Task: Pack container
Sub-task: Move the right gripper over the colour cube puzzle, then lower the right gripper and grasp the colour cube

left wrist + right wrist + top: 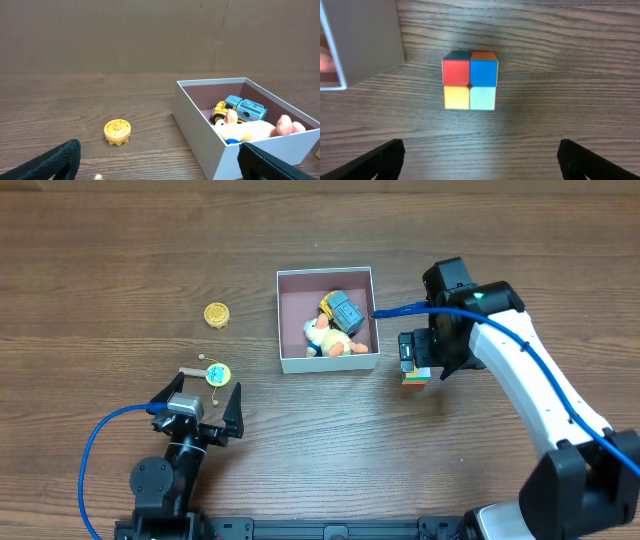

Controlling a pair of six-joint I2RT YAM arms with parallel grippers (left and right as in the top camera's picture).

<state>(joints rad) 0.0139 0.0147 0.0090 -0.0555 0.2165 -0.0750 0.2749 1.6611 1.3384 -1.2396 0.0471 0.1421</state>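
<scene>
As my right gripper [480, 159] hung over the multicoloured 2x2 plastic cube [470, 80], jaws stood wide, gripping nothing. Cube sat just beside the square white-walled container [328, 363] mid-table. Left gripper [203, 393]: spread, empty.

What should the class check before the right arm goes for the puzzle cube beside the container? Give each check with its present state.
1. The right gripper is open: ok, spread wide.
2. The puzzle cube sits centred in that opening: ok in the right wrist view.
3. The cube is apart from the container: ok, a gap shows between them.
4. There is room in the container: ok, bare floor left of the toy truck and plush toy.
5. The right gripper is low enough to close on the cube: not yet, still well above it.
6. The left gripper is out of the way: ok, open and well apart from the container.
</scene>
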